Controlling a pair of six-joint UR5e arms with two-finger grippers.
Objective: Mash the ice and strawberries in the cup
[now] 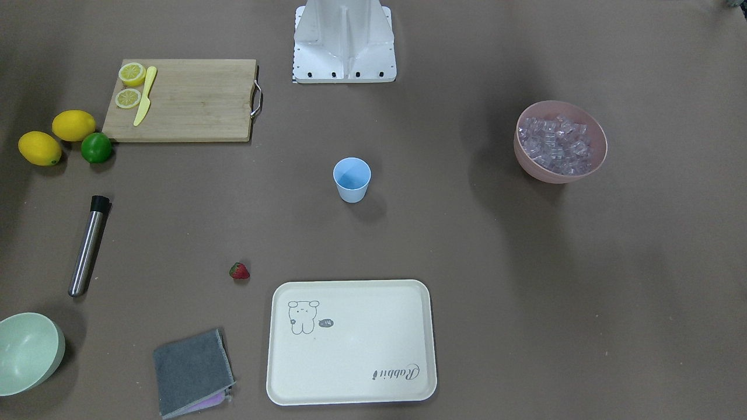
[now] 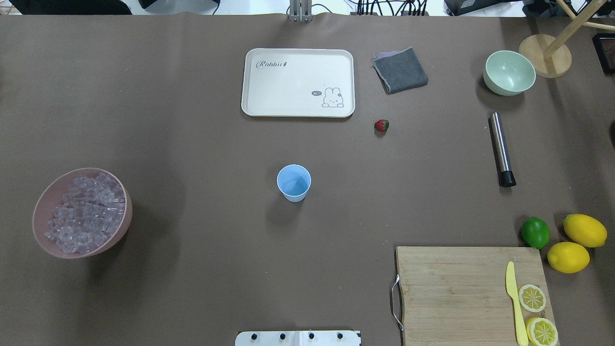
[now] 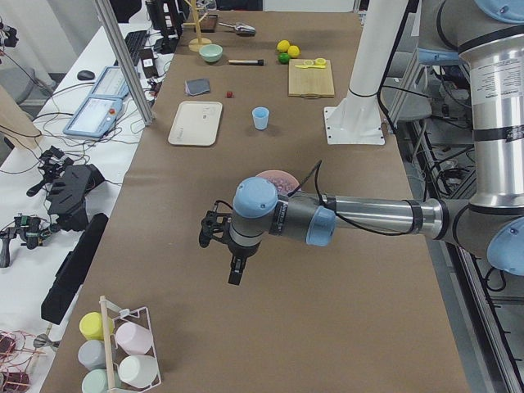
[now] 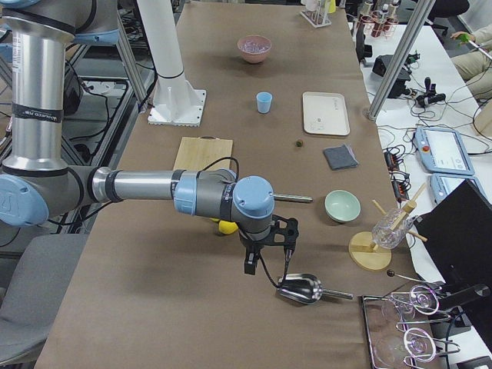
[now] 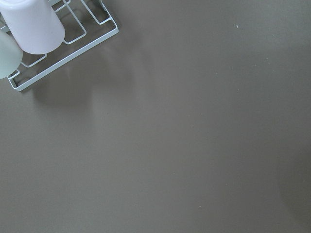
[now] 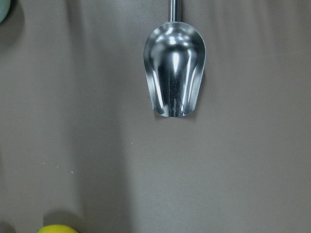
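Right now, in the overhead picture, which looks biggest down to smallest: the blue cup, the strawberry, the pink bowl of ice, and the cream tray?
Largest to smallest in the overhead view:
1. cream tray
2. pink bowl
3. blue cup
4. strawberry
None look alike in size.

A grey cloth [image 2: 401,72] lies between the cream tray [image 2: 288,86] and green bowl [image 2: 509,72]
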